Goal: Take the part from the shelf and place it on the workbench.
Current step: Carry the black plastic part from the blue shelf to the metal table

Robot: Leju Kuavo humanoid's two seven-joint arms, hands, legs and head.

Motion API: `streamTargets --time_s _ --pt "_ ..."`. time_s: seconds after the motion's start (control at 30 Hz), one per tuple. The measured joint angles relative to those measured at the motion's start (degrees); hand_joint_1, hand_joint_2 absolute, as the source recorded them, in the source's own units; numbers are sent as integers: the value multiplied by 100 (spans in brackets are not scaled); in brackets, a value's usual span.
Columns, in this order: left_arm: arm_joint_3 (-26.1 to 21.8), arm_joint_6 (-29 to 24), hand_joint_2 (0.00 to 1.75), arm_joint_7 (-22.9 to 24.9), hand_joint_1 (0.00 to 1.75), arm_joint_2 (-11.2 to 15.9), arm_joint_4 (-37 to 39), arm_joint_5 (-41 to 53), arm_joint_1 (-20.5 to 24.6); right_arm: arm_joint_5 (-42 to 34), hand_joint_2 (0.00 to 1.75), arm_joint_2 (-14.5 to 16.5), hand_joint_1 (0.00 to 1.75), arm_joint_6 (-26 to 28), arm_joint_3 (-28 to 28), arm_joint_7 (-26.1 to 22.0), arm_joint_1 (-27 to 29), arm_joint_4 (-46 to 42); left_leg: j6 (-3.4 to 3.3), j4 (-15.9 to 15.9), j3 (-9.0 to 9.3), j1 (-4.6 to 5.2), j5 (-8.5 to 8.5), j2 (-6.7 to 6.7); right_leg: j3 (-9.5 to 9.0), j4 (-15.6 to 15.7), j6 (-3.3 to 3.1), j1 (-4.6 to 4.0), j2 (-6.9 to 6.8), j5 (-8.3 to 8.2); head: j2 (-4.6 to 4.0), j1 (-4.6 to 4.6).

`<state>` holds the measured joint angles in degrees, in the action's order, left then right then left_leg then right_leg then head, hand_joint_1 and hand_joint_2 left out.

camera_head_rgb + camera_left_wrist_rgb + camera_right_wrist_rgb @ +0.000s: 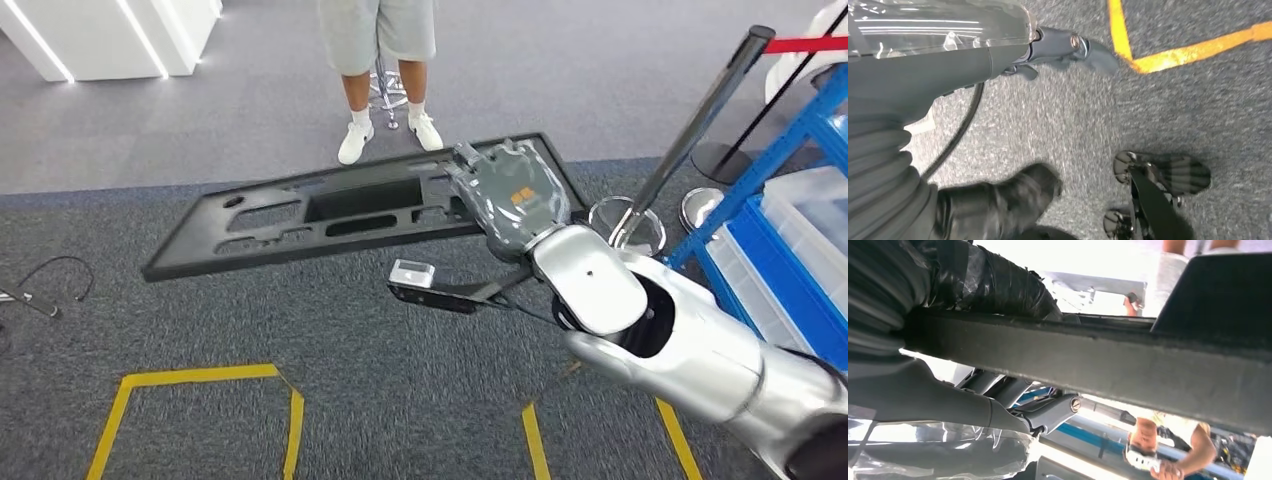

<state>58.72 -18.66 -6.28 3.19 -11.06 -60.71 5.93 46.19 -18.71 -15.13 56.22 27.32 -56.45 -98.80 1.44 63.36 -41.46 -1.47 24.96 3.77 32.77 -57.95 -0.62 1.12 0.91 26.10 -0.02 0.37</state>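
The part is a long black plastic panel (330,215) with several cutouts, held level above the grey carpet in the head view. My right hand (510,195) grips its right end, fingers over the top face. In the right wrist view the panel's thick edge (1128,365) crosses the picture, with my dark taped thumb (988,285) on one side and the grey fingers (998,410) on the other. My left hand (948,75) hangs over the carpet in the left wrist view, thumb (1083,47) sticking out, holding nothing.
A person in grey shorts and white shoes (385,130) stands just beyond the panel. A blue shelf with clear bins (790,230) is at the right, beside a stanchion pole (690,140). Yellow tape lines (200,378) mark the carpet. A black cable (50,275) lies at the left.
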Motion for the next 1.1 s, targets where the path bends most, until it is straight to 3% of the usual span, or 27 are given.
streamTargets --time_s 0.03,0.07,0.13,0.17,0.27,0.33,0.4,0.47,0.53,0.57,0.6,0.63,0.67,0.7,0.77,0.83,0.9,0.93,1.0,1.03,1.1 --pt "1 3 175 5 0 -14 0 8 9 0 175 6 175 2 8 0 -1 6 20 356 -160 13 184 -187 2 4 -19 -18 -74 -5 0 -26" --pt "3 3 175 7 0 -20 0 9 18 -1 175 7 175 3 21 0 -3 12 36 720 -322 10 340 -281 10 -2 -26 -38 -159 -4 0 -31" --pt "7 4 175 9 0 -26 0 9 22 -1 175 7 175 3 58 -2 3 26 43 1038 -426 9 409 -343 19 -14 -33 -70 -327 3 0 -33" --pt "9 4 175 10 0 -27 0 9 18 -1 175 7 175 2 74 -4 5 31 31 876 -311 13 303 -362 19 -17 -34 -83 -403 9 0 -32" --pt "9 8 175 10 0 -27 1 -6 13 -1 175 12 175 2 88 -5 -6 35 -89 -218 337 89 -63 -593 11 -26 -12 -128 -596 35 0 -28" --pt "9 17 175 3 0 -26 2 -33 14 -1 175 16 175 3 90 -2 -19 39 -182 -502 473 151 -92 -654 10 -25 25 -151 -705 46 0 -31" --pt "9 27 175 -7 0 -27 2 -55 -1 -3 175 30 175 3 93 -2 -25 41 -240 -538 462 136 -131 -526 4 -19 72 -157 -784 65 1 -35" --pt "9 40 175 -22 0 -30 2 -68 -13 -5 175 44 175 3 94 -2 -37 46 -303 -615 492 97 -174 -426 61 -182 116 -138 -599 210 1 -25" --pt "9 64 175 -33 0 -33 1 -83 -10 -5 175 46 175 3 94 -1 -49 51 -345 -656 507 74 -203 -332 328 -791 147 -103 -254 549 1 -13" --pt "9 80 175 -31 0 -33 1 -86 -7 -5 175 46 175 2 96 -1 -49 55 -354 -654 499 69 -208 -276 519 -1190 162 -90 -153 717 1 -12" --pt "9 97 175 -23 0 -32 1 -85 -4 -8 175 47 175 2 100 -2 -45 60 -356 -647 493 65 -210 -210 676 -1504 182 -72 -112 805 0 -11" --pt "9 112 175 -13 0 -29 2 -77 -4 -12 175 48 175 1 108 -7 -41 67 -353 -635 489 57 -208 -135 751 -1634 202 -50 -99 782 0 -12" --pt "9 123 175 -2 0 -27 2 -69 -4 -16 175 48 175 1 116 -11 -40 72 -344 -616 487 44 -202 -56 721 -1543 224 -23 -94 649 0 -13" --pt "9 130 175 7 0 -25 2 -61 -4 -21 175 48 175 1 122 -15 -42 76 -326 -589 486 27 -190 24 594 -1251 248 10 -65 435 0 -11" --pt "9 136 175 14 0 -19 4 -56 -8 -25 175 47 175 2 128 -16 -49 86 -251 -501 445 -5 -155 178 272 -546 297 80 172 116 0 -7" --pt "9 135 175 22 0 -7 7 -56 -9 -27 175 48 175 4 133 -16 -55 97 -155 -435 350 -26 -162 312 140 -240 299 99 367 79 0 -14" --pt "10 135 175 31 0 2 10 -56 -26 -31 175 52 175 7 141 -17 -58 105 -69 -448 282 -46 -211 432 150 -228 237 81 292 92 0 -22" --pt "10 135 175 34 0 0 10 -56 -42 -32 175 57 175 7 144 -15 -63 109 -40 -438 259 -44 -208 383 146 -212 197 78 222 78 0 -22" --pt "12 136 175 42 0 3 11 -56 -51 -32 175 79 175 10 148 -4 -86 116 -5 -166 125 -11 -47 65 134 -173 112 78 81 44 0 -63" --pt "13 136 175 44 0 6 11 -56 -43 -32 175 88 175 13 148 0 -99 119 -1 133 -6 5 111 -141 132 -166 80 51 6 37 0 -83" --pt "14 136 175 44 0 18 11 -55 -25 -32 175 97 175 15 156 3 -112 127 -5 818 -307 13 403 -307 135 -165 42 -5 -150 40 0 -105"
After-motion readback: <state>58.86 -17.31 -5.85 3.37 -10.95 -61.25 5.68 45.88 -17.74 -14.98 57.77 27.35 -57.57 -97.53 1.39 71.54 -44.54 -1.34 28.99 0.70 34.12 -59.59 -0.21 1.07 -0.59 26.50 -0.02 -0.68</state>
